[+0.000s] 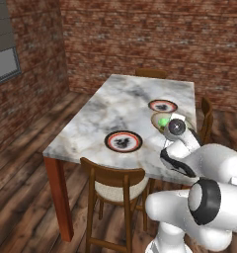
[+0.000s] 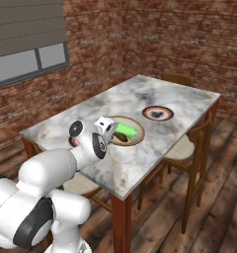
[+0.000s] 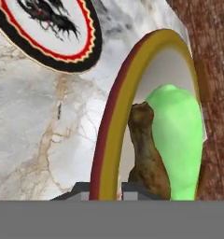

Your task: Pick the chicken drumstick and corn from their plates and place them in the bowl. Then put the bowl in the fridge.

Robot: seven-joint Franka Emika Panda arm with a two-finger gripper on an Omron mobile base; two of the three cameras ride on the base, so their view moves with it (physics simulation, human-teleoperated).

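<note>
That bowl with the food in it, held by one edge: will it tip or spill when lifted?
Probably it will tilt: the gripper pinches the bowl at one rim spot, off-centre. The bowl looks rigid, so it shouldn't bend. The corn and chicken drumstick lie loose inside and might slide or roll.

Glossy white rounded arm (image 1: 209,168) with black joint rings.

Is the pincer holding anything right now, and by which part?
Yes: the pincer is shut on the bowl, pinching its rim, one fingertip each side of the wall. The chicken drumstick and corn lie inside.
</note>
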